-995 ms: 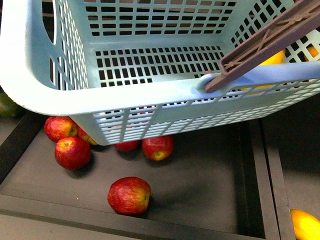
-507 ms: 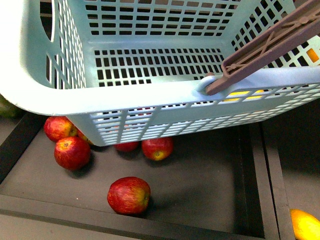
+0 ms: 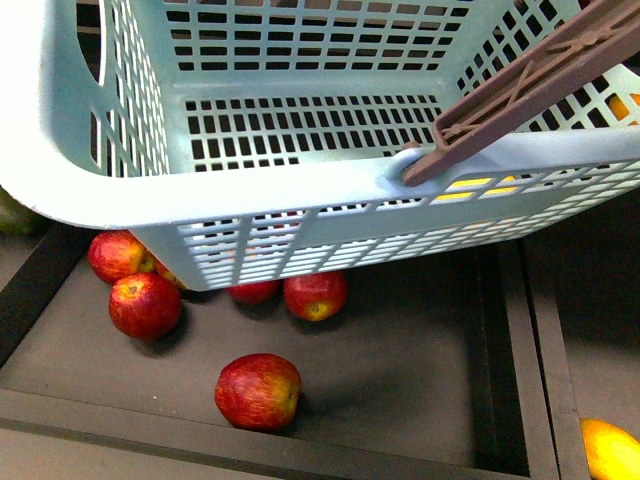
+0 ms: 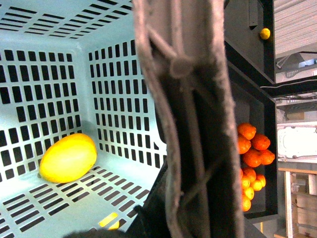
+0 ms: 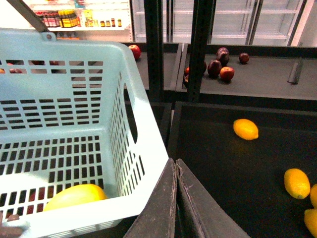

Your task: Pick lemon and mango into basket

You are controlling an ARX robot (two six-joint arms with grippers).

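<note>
The pale turquoise basket [image 3: 300, 190] hangs in the air and fills the upper front view, with its brown handle [image 3: 530, 75] raised. My left gripper [image 4: 185, 163] is shut on that handle. A smooth yellow-orange fruit that looks like the mango [image 4: 68, 157] lies on the basket floor; it also shows in the right wrist view [image 5: 74, 196]. My right gripper [image 5: 174, 162] is shut and empty, just beside the basket's rim [image 5: 148, 148]. A lemon [image 5: 246, 129] lies on a dark tray [image 5: 223, 163] beyond it, with another lemon [image 5: 296, 183] nearer the edge.
Several red apples [image 3: 258, 390] lie in a dark tray [image 3: 420, 370] under the basket. A yellow-orange fruit [image 3: 610, 450] sits at the lower right. Oranges [image 4: 252, 148] fill a shelf bin. Black shelf posts [image 5: 198, 49] and dark red fruit [image 5: 220, 67] stand behind.
The basket has swayed slightly; its handle end has shifted a little left and the yellow fruit seen through the wall now shows lower.
</note>
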